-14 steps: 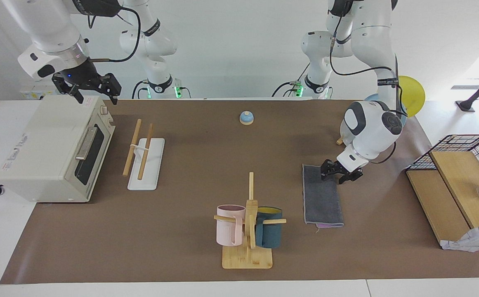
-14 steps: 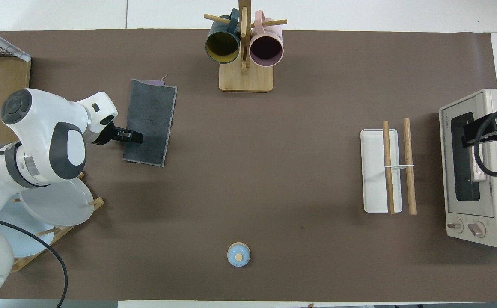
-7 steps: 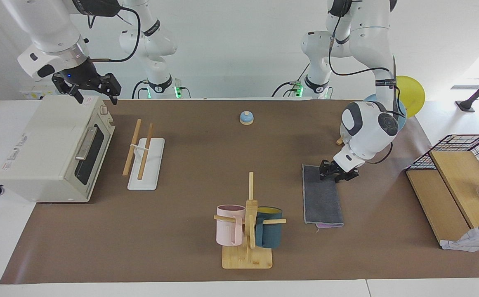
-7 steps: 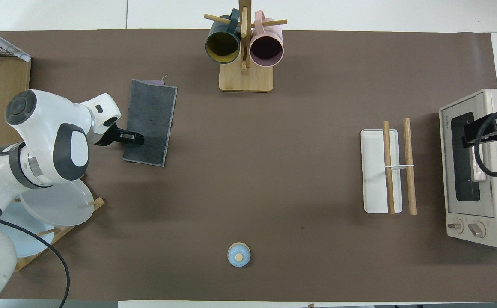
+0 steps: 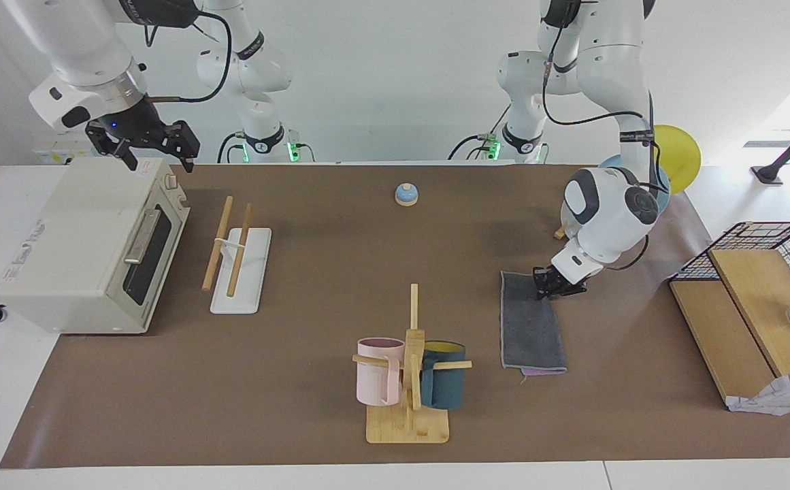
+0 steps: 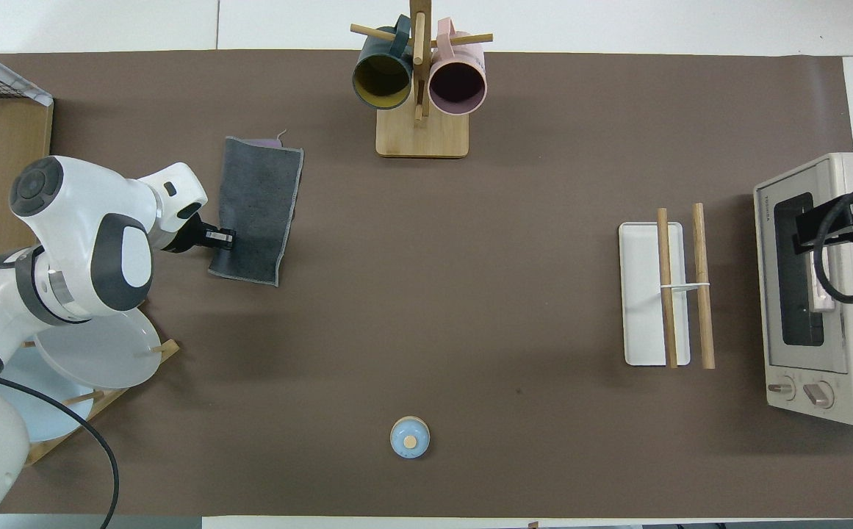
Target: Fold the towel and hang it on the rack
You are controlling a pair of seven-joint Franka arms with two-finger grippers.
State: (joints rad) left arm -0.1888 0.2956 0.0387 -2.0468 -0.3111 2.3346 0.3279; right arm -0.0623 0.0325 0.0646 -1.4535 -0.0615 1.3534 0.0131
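Note:
The towel [image 5: 532,327] [image 6: 257,206] lies folded in a narrow strip, dark grey face up, toward the left arm's end of the table. A purple edge peeks out at its end farthest from the robots. My left gripper [image 5: 550,286] [image 6: 222,239] is down at the towel's corner nearest the robots, shut on the cloth's edge. The rack [image 5: 231,252] [image 6: 679,286], two wooden rods over a flat white base, stands bare beside the toaster oven. My right gripper [image 5: 156,160] [image 6: 808,226] waits open in the air over the toaster oven.
A bamboo mug tree [image 5: 412,367] [image 6: 419,81] with pink and teal mugs stands beside the towel. A toaster oven [image 5: 88,245] [image 6: 823,294], a small blue bell [image 5: 406,194] [image 6: 409,437], a plate stand [image 6: 88,353] and a wire-and-wood shelf [image 5: 755,299] ring the brown mat.
My left gripper has closed on the towel's corner nearest the robots, and that corner has shifted slightly. The right arm has not moved.

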